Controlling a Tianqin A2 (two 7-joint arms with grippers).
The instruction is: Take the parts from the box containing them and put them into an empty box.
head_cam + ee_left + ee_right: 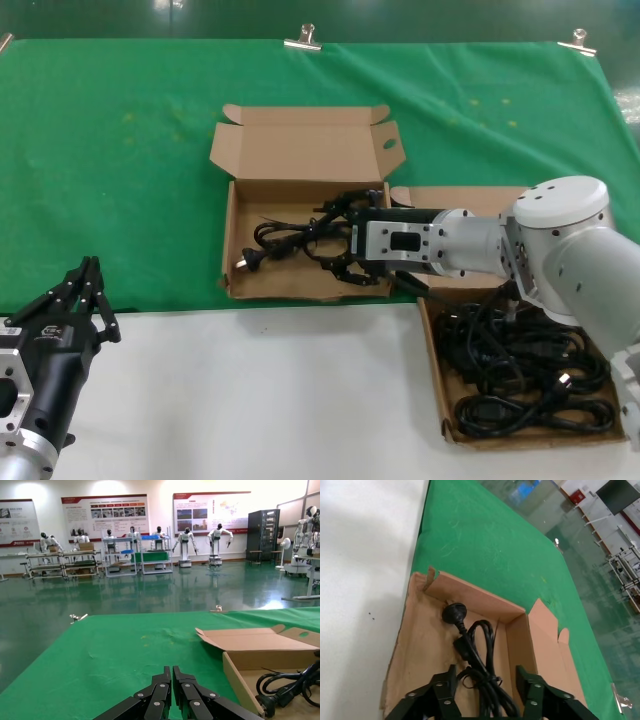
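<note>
The smaller square box (229,240) lies open mid-table with its lid (300,150) folded back. One coiled black power cord (278,236) lies on its floor. My right gripper (336,236) reaches into this box from the right, open, its fingers astride the cord's coil. In the right wrist view the cord (476,647) runs between the spread fingers (442,690) of my right gripper (485,672), its plug (454,613) near the far wall. The wider box (432,350) at the right holds a tangle of black cords (520,375). My left gripper (90,265) is shut and parked at the front left.
A green cloth (120,150) covers the back of the table, held by metal clips (303,40). The white tabletop (260,390) runs along the front. The left wrist view shows the shut left gripper (172,669) above the cloth, with the square box's wall (240,680) beside it.
</note>
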